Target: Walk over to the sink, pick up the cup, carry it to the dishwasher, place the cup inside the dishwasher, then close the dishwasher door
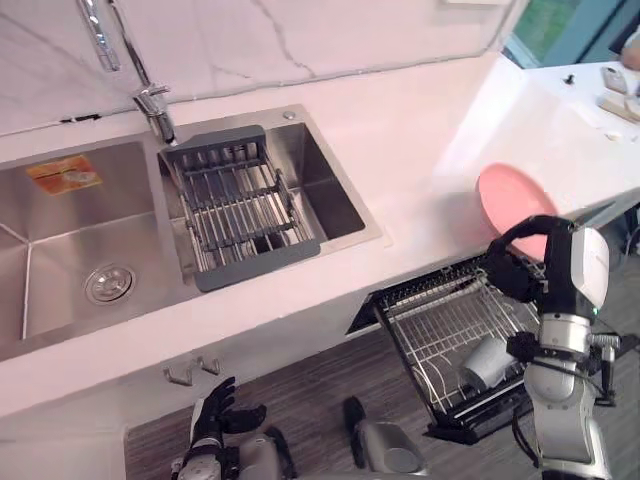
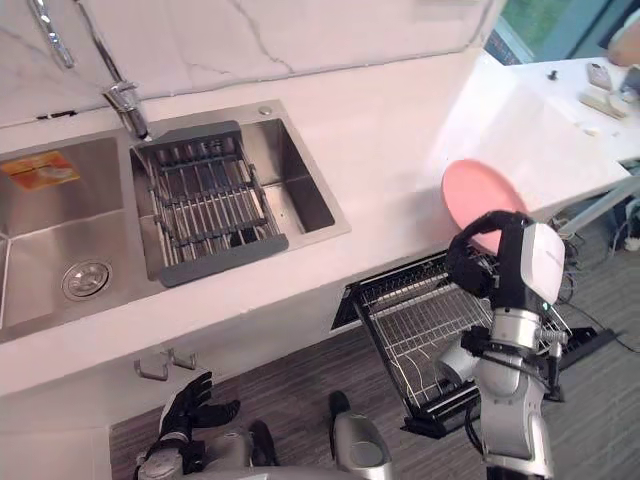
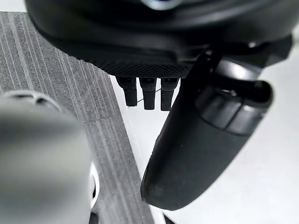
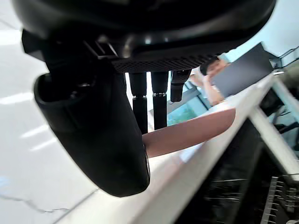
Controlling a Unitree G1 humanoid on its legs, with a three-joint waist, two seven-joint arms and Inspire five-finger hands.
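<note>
A pale grey cup [image 1: 487, 362] lies tilted in the pulled-out wire rack [image 1: 440, 315] of the open dishwasher, below the counter edge. My right hand [image 1: 522, 262] is raised above the rack, level with the counter's front edge and clear of the cup. It is closed on the rim of the pink plate [image 4: 187, 133]. My left hand [image 1: 221, 408] hangs low by the cabinet front, open with fingers spread [image 3: 150, 92] and nothing in it.
A pink plate [image 1: 512, 195] is in my right hand, at the edge of the white counter [image 1: 400, 150]. The steel double sink [image 1: 60, 230] holds a grey drying rack [image 1: 235, 205] under the faucet [image 1: 152, 100]. Grey wood floor [image 1: 320, 385] runs below.
</note>
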